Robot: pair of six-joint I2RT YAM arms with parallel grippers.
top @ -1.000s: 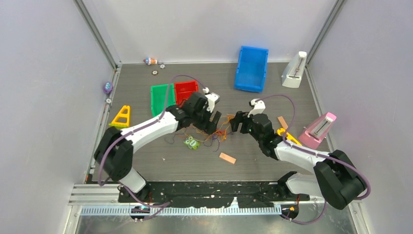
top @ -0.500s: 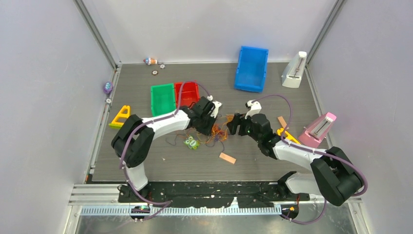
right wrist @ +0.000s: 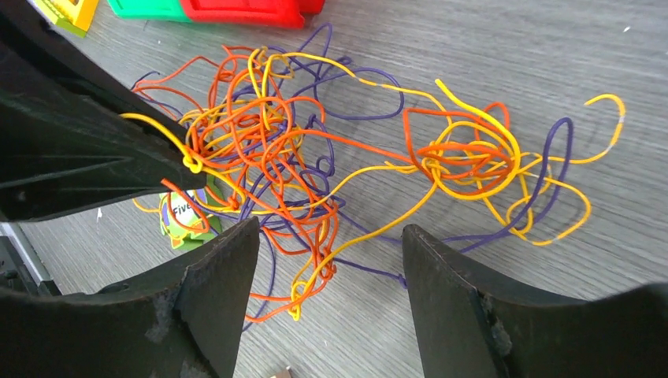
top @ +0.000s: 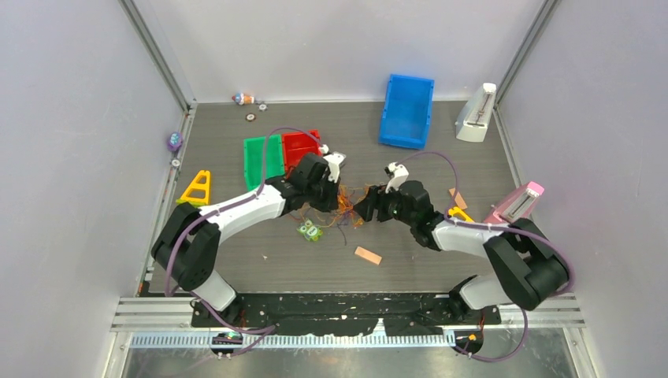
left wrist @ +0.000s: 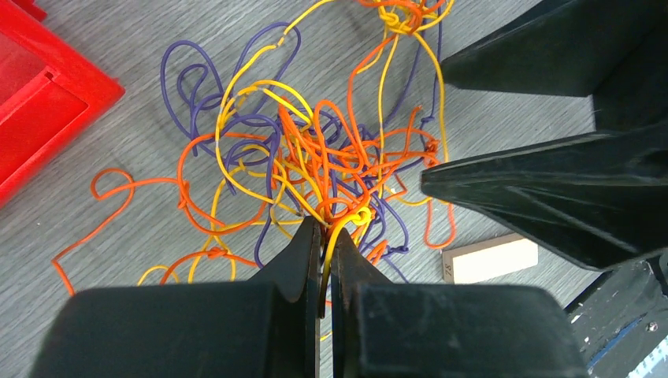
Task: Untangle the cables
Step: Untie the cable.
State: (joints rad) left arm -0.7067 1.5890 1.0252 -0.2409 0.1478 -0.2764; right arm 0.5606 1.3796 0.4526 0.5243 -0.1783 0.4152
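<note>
The left claw (left wrist: pixel 324 224) is pinching shut on a single yellow strand (left wrist: pixel 356 217), gripping it at a small knot sitting right at its fingertips. The rest of the cables (left wrist: pixel 315 150), orange, yellow and purple, are spreading out just ahead of those tips as one dense snarl lying on the table (top: pixel 410 165). A red tray (left wrist: pixel 39 102) is sitting off to that claw's left.

The right claw (right wrist: pixel 329 236) is standing wide apart and holding nothing. Loose loops are lying on the table between and just beyond its fingers. The main snarl is sitting ahead of it and to its left, against the left claw's tips. A second, smaller knot (right wrist: pixel 465 157) of orange and yellow is lying ahead to its right, with long strands joining it to the main snarl.

Judging by this, the untangling is only getting started. One strand is being gripped, but no cable is lying free of the pile and every colour is crossing the others. Nearly all the work is waiting: drawing the gripped strand out, loosening both knots, and separating the cables one by one.
</note>
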